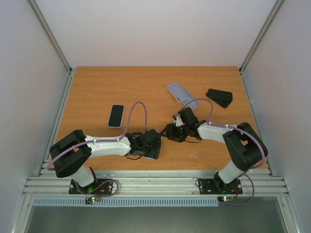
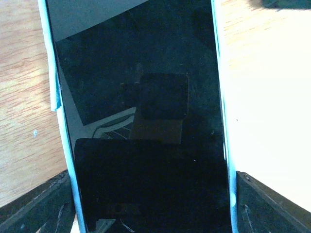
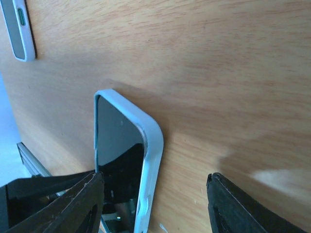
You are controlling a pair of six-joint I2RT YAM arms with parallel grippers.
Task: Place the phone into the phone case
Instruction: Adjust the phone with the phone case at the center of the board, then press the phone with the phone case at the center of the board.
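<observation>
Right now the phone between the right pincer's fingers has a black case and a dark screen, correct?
Not quite. The case is light blue, not black. The right wrist view shows its pale blue rim around the phone. The rest holds: the screen is dark, and the phone sits between the right pincer's fingers.

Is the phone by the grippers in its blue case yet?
In, as far as shows: the blue case wraps the phone at one corner and both long sides.
</observation>
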